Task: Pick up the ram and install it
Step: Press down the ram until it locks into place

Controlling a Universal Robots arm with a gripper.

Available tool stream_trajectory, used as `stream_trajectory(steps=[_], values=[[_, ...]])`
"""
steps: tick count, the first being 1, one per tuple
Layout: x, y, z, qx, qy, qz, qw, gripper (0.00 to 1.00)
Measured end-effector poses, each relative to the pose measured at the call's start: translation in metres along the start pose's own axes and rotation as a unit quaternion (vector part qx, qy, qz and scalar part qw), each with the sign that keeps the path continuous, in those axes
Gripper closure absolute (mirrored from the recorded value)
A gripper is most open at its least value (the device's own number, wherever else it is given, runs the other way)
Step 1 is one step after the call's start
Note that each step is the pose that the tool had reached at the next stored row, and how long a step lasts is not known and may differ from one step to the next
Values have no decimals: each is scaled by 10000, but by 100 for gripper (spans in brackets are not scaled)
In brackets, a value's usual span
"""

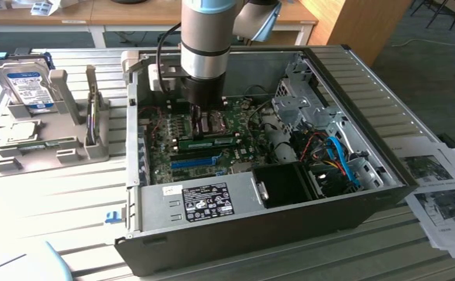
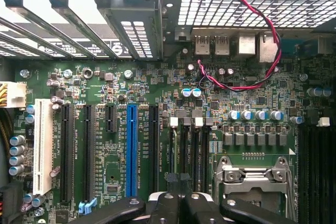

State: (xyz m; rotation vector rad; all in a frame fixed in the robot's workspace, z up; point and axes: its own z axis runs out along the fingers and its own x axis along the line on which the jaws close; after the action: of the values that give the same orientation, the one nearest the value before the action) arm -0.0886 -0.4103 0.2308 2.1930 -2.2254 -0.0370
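Our gripper [image 2: 177, 203] — fingers clenched, nothing visibly between them — hangs low over the motherboard [image 2: 131, 87] inside the computer case [image 1: 383, 117], and we judge the ram [image 1: 209, 141] already seated in its slot there.

The open computer case [image 1: 368, 175] lies on the worktop [image 1: 56, 193]. To its left in the exterior view stands a rack [image 1: 56, 146] holding a hard drive [image 1: 26, 88]; papers [image 1: 442, 193] lie to its right.
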Motion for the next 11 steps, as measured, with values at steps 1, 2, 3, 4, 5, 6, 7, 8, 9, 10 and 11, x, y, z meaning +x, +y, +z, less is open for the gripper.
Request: stream_trajectory(steps=[1,2,3,4,5,6,7,8,9,10,11], values=[[0,0,1,0,-1,0,10000,91],[0,0,1,1,-1,0,10000,91],[0,0,2,1,-1,0,10000,91],[0,0,5,1,-2,0,10000,91],[0,0,8,1,-2,0,10000,91],[0,-1,10,1,-1,0,10000,91],[0,-1,13,0,-1,0,10000,91],[0,-1,16,0,-1,0,10000,91],[0,-1,18,0,0,0,10000,91],[0,-1,18,0,0,0,10000,91],[0,-1,18,0,0,0,10000,91]])
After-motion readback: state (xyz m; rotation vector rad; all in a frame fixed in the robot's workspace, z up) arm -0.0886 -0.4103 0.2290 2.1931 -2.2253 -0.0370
